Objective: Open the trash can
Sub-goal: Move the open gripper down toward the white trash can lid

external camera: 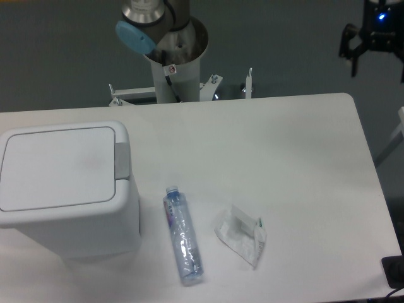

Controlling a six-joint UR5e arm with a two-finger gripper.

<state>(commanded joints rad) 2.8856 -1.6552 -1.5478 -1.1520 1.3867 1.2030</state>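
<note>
The trash can [66,186] stands on the white table [271,158] at its left edge, a large boxy white bin with rounded corners; its flat rectangular lid [58,166] lies shut and level on top, and the grey push-tab [122,160] sits along the lid's right side; just to the right of the bin, near but apart from it, a clear plastic bottle [183,235] lies on its side with its cap end toward the far side of the table and its body running toward the near edge; further right again, a crumpled clear wrapper [242,234] with a white patch rests flat on the tabletop, apart from the bottle; the gripper [376,39] hangs in the upper right corner of the view, off beyond the table's far right corner and well apart from the trash can, a dark shape with a small blue light above it; its two fingers stand spread apart with nothing between them; the arm's base column [173,63] rises behind the far table edge, with a blue-capped joint [134,36] near the top.
</note>
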